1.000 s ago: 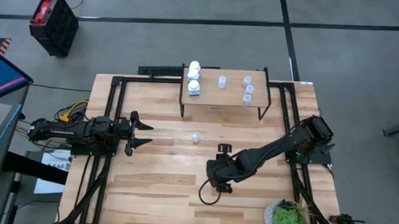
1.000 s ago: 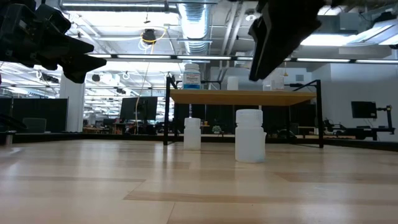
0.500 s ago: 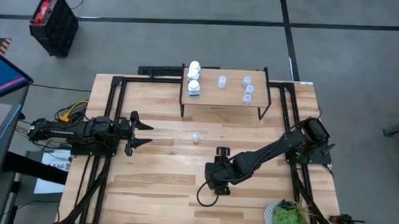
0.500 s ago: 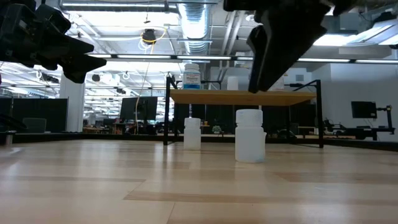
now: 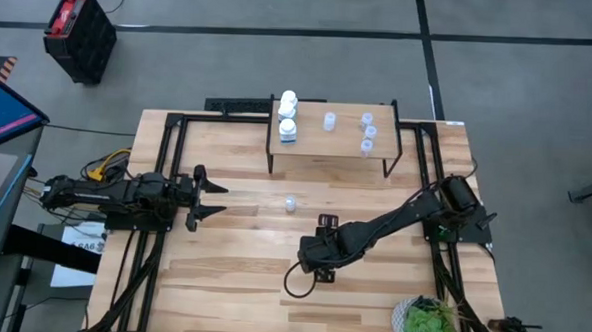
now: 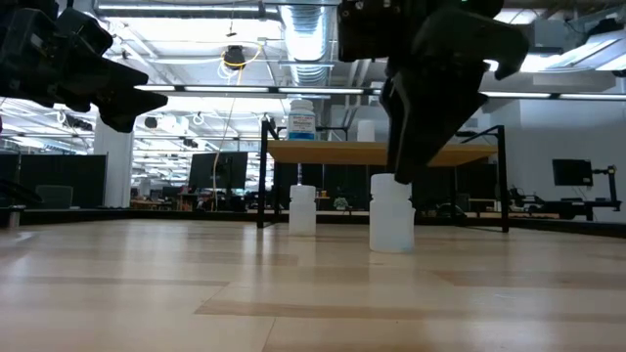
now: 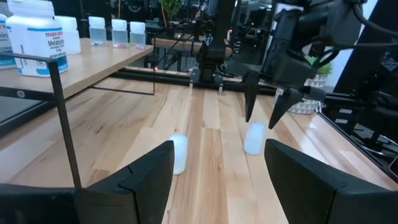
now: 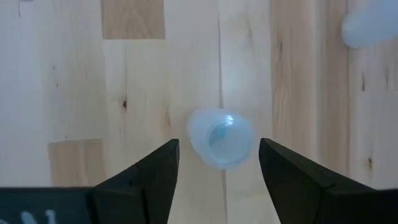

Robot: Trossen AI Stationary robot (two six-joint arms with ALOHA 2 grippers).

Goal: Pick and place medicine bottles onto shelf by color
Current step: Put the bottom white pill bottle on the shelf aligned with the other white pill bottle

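Sorting is being judged as well advanced but unfinished: on the small raised light-wood shelf on thin black legs [image 5: 327, 137], three larger opaque white bottles [image 5: 288, 118] are being kept in a line at one end, and four smaller pale translucent bottles [image 5: 366, 132] are being kept toward the other end, one of them a little apart from the other three. Two small pale translucent bottles are being left on the plank table [image 5: 231, 283]. One, the bottle under the right gripper [image 8: 220, 137], is standing upright on the boards, its round cap being seen from straight above between the two dark fingers, which are being held apart on either side of it without touching it. The right gripper [image 6: 416, 166] is being held just over that bottle, so a grasp is being judged as the step in hand. The other loose bottle [image 5: 290, 203] is standing upright in front of the shelf, near the first but apart from it. The left gripper [image 5: 201, 195] is waiting at the left side of the table, jaws spread and holding nothing.
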